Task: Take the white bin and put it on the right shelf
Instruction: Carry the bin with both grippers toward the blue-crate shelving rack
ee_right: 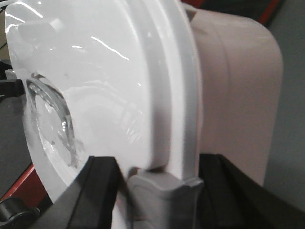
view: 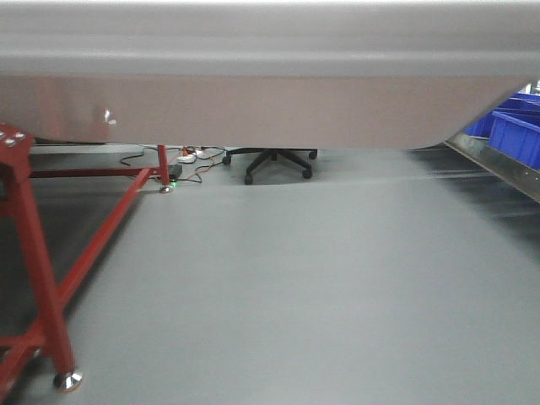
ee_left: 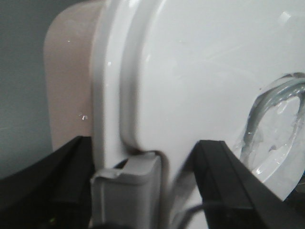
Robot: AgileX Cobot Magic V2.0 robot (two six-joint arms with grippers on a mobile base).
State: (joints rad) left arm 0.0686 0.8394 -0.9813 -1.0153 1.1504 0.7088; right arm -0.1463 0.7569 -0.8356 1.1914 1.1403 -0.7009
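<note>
The left claw (ee_left: 143, 164) and right claw (ee_right: 157, 174) each clamped 1 end of the white bin (view: 253, 84), which hung crosswise. The right shelf (view: 498, 169) lay rightward, nearer the right claw.

A workshop-style test lab: bare grey floor (view: 321, 287), red steel table frame (view: 38, 253), office chair (view: 272, 160), power strip (view: 187, 158) trailing cables (view: 135, 157), and blue bins (view: 516, 135) on a metal shelf (view: 498, 166).

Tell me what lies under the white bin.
Beneath the white bin: bare grey floor, and further back an office chair base and cables. The bin hides everything above its bottom edge.
</note>
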